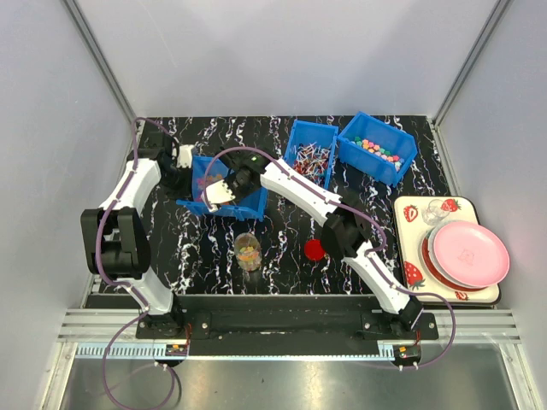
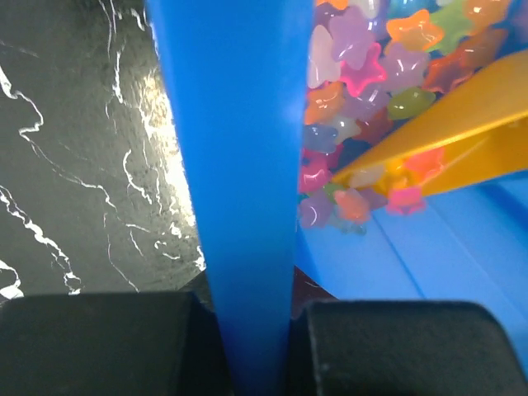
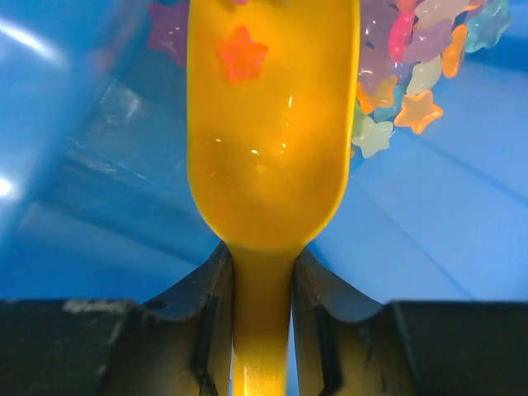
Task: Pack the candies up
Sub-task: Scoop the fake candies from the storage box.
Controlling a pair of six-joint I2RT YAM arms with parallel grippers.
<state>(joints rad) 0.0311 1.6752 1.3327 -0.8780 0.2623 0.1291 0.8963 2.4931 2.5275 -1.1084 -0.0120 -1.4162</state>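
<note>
Star-shaped candies [image 2: 363, 74] in many colours lie heaped in a blue bin [image 1: 248, 207] at the table's left. My left gripper [image 2: 247, 346] is shut on that bin's side wall [image 2: 243, 165]; in the top view the left gripper [image 1: 183, 167] stands at the bin's left end. My right gripper [image 3: 262, 330] is shut on the handle of a yellow scoop [image 3: 272, 148], whose bowl reaches into the bin beside the candies [image 3: 412, 74]. One orange star [image 3: 242, 52] lies in the bowl. From above, the right gripper [image 1: 219, 191] is inside the bin.
A small clear jar [image 1: 249, 252] holding some candies stands in front of the bin, with a flat red lid [image 1: 315, 249] to its right. Two more blue bins [image 1: 309, 152] [image 1: 378, 147] sit at the back. A tray [image 1: 408, 209] with plates [image 1: 468, 254] is at the right.
</note>
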